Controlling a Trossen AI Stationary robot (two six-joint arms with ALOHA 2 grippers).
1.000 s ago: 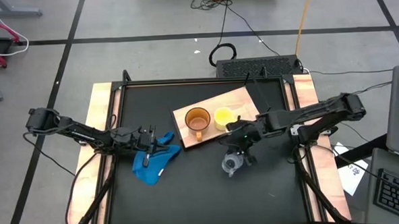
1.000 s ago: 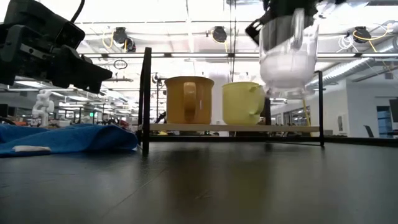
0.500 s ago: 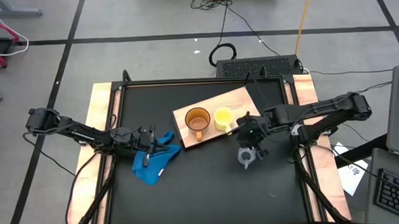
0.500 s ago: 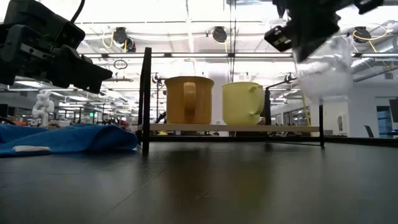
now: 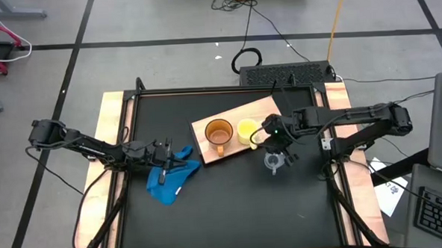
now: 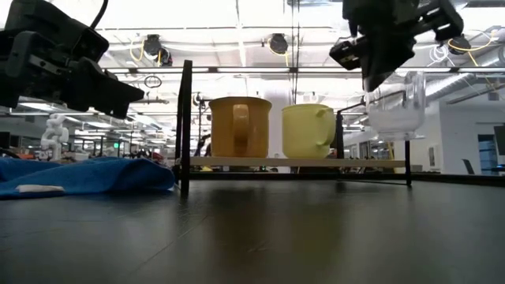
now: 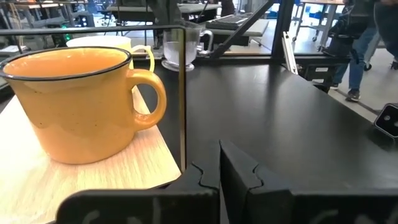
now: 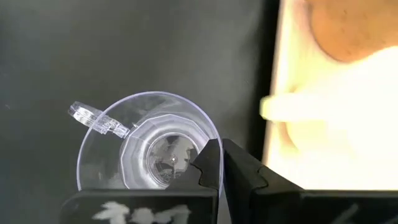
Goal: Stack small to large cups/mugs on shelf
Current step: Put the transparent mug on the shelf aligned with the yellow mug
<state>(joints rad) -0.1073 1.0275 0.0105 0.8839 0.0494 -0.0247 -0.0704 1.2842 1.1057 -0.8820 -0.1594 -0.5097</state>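
Observation:
The clear plastic cup (image 5: 273, 162) hangs in my right gripper (image 5: 276, 145), which is shut on it just off the shelf's near right corner. In the low view the cup (image 6: 392, 102) is above table height, right of the yellow mug (image 6: 308, 130). The orange-brown mug (image 5: 219, 131) and the yellow mug (image 5: 247, 129) stand upright on their bases, side by side on the light-wood shelf (image 5: 261, 109). My left gripper (image 5: 165, 153) is shut and empty at the left, beside the blue cloth (image 5: 172, 178). My right gripper pinches the cup's wall at the rim (image 8: 214, 148), on the side opposite the cup's small handle (image 8: 99, 118), one finger inside and one outside. The fingers come from above, pointing down. The cup hangs upright, mouth up, clear of table and shelf.
The blue cloth (image 6: 87, 173) lies crumpled on the black tabletop left of the shelf. A black upright post (image 6: 185, 130) stands at the shelf's left end in the low view. Bare black tabletop (image 5: 232, 206) lies toward the near edge.
My right gripper has carried the clear cup toward the table's right and far edges, closer to the shelf's near right corner. The cup tilted on the way and now hangs upright. My left arm has kept still.

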